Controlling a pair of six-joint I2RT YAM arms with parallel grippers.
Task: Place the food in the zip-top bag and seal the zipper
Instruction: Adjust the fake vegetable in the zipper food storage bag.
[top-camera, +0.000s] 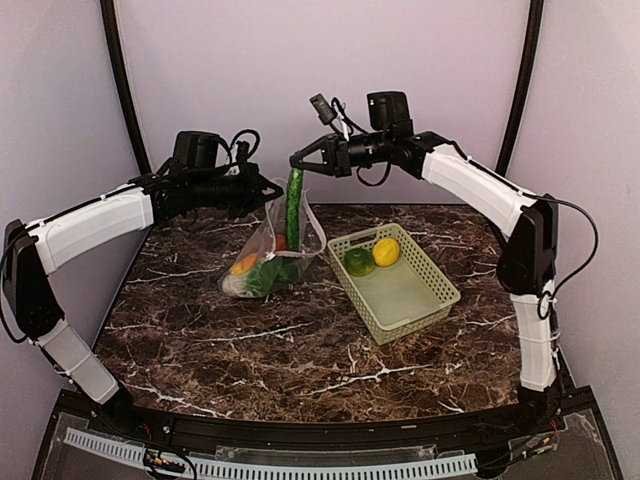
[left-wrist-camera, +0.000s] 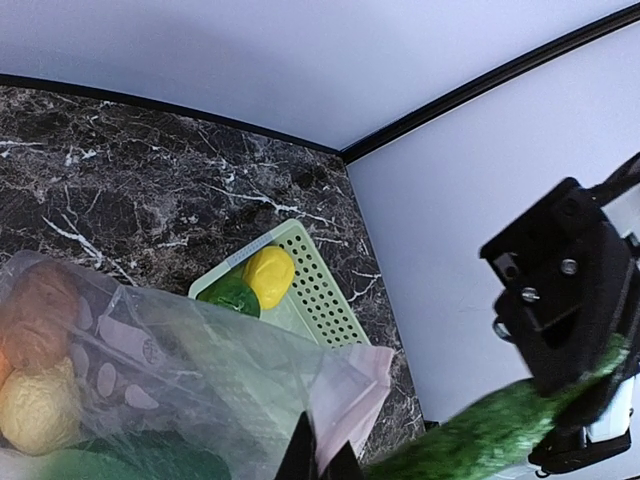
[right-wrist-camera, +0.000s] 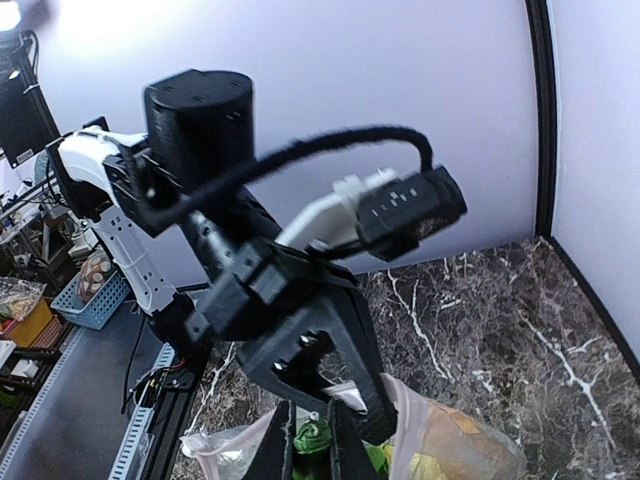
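Observation:
The zip-top bag (top-camera: 262, 256) stands on the table, with orange, yellow and green food inside it. My left gripper (top-camera: 272, 192) is shut on the bag's mouth edge by the pink zipper (left-wrist-camera: 352, 388) and holds it up. My right gripper (top-camera: 297, 163) is shut on the top of a long green speckled piece (top-camera: 293, 208), which hangs down into the bag's mouth. That piece also shows in the left wrist view (left-wrist-camera: 490, 428) and between my right fingers in the right wrist view (right-wrist-camera: 316, 442). A yellow lemon (top-camera: 386, 251) and a green pepper (top-camera: 358, 261) lie in the basket.
The light green lattice basket (top-camera: 410, 295) sits right of the bag, its near part bare. In the left wrist view, a red-brown piece (left-wrist-camera: 40, 315) and a pale yellow piece (left-wrist-camera: 35, 405) show through the bag. The back wall is close behind both grippers.

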